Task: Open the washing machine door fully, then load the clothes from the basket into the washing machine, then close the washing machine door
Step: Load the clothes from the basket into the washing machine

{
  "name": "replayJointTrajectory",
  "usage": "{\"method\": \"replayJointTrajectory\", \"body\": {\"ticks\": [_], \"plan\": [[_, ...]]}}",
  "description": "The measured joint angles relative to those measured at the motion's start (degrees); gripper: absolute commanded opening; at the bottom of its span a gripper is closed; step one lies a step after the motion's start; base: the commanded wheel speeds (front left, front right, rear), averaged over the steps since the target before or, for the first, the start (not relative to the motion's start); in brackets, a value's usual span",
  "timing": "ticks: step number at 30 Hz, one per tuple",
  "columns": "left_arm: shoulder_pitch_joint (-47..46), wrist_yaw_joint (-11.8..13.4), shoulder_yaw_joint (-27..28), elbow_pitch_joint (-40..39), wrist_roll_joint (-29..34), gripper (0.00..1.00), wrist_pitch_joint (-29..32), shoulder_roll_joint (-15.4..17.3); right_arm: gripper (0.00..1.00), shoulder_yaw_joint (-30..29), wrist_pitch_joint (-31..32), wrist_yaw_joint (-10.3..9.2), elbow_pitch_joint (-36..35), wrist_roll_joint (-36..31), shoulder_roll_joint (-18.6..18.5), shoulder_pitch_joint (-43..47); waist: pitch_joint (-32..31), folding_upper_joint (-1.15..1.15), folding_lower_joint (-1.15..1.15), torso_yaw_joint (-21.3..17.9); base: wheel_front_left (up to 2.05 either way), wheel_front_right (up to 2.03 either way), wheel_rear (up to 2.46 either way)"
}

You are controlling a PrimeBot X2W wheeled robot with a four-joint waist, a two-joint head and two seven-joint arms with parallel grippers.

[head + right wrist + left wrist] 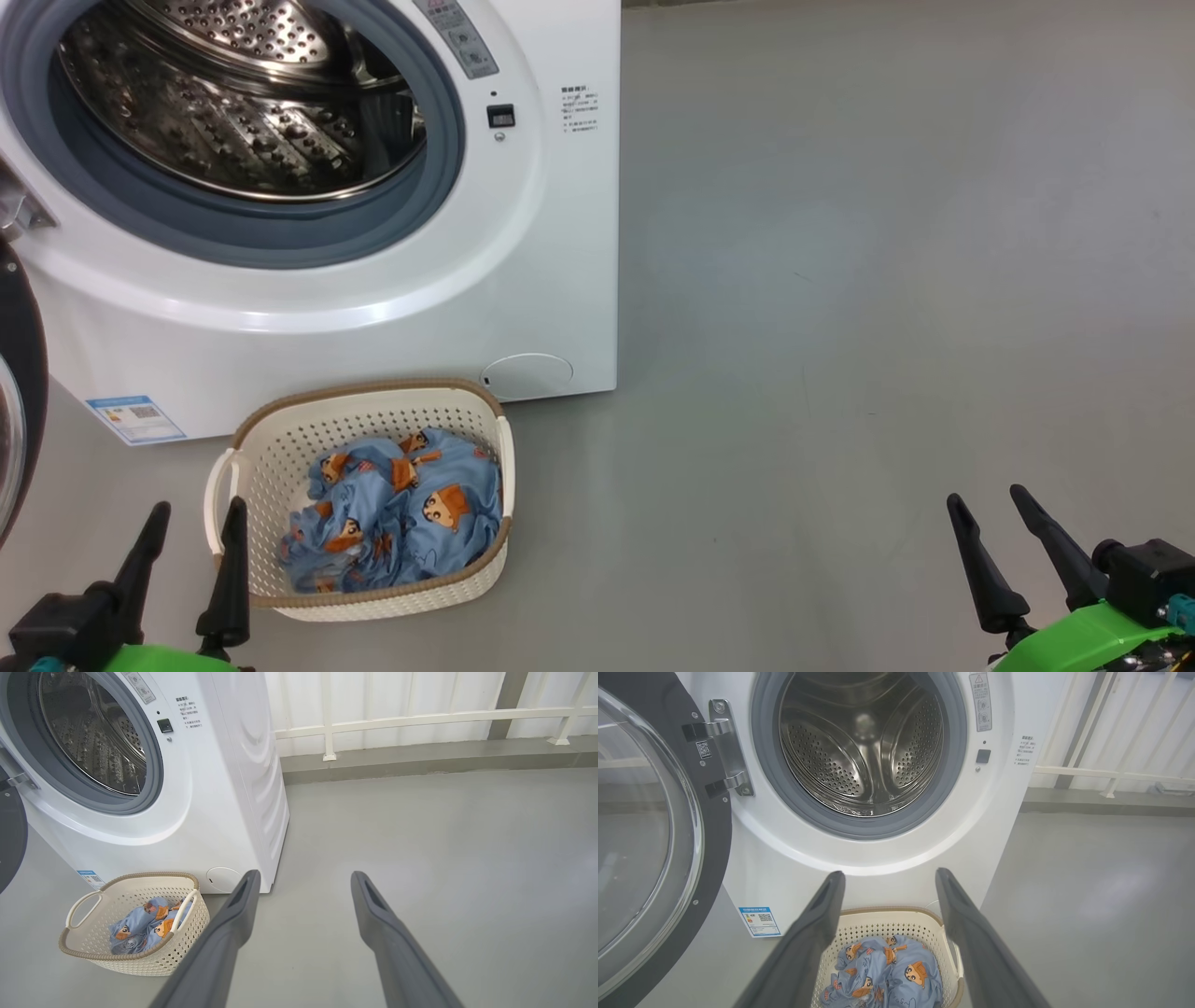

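Washing machine door (26,355) stands open at the left edge; that step looks done. Left jaws, wide and empty, sit lower left beside the basket (373,597) holding the clothes (401,513), below the washing machine (523,280), its drum (233,121) bare. Loading and closing remain. Right jaws, lower right, wide and empty.

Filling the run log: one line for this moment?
door open; drum empty; clothes in basket; left gripper open; right gripper open

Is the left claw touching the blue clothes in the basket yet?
Apart. In the head view the left gripper hangs open by the basket, whose bare white wall shows between its fingers and the clothes.
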Motion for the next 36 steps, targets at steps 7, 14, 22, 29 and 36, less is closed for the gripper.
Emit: {"method": "replayJointTrajectory", "body": {"ticks": [7,14,22,29,36], "plan": [[-0.01,0.0,0.0,-0.74,-0.27,1.0,0.0,-0.76,1.0,0.0,0.0,0.0,-0.07,0.0,0.3,-0.01,0.35,0.0,0.0,0.0,0.0,0.0,0.0],[-0.01,0.0,-0.18,-0.84,-0.98,1.0,0.0,-0.77,1.0,-0.02,0.0,0.0,-0.07,-0.01,0.4,-0.01,0.57,0.0,0.0,0.1,0.0,0.0,0.0],[-0.02,0.0,-0.07,-0.97,-1.19,1.0,0.0,-0.77,1.0,-0.02,0.0,0.0,-0.1,-0.01,0.48,-0.01,0.67,0.0,0.0,0.21,0.0,0.0,0.0],[-0.07,0.0,-0.01,-0.98,-1.63,1.0,0.0,-0.82,1.0,-0.07,0.0,0.0,-0.12,-0.01,0.57,-0.02,1.08,0.0,0.0,0.36,0.0,0.0,0.0],[-0.1,0.0,0.09,-0.99,-1.92,1.0,0.0,-0.85,1.0,-0.08,0.0,0.0,-0.14,-0.01,0.74,-0.05,1.58,0.0,0.0,0.47,0.0,0.0,0.0]]}}
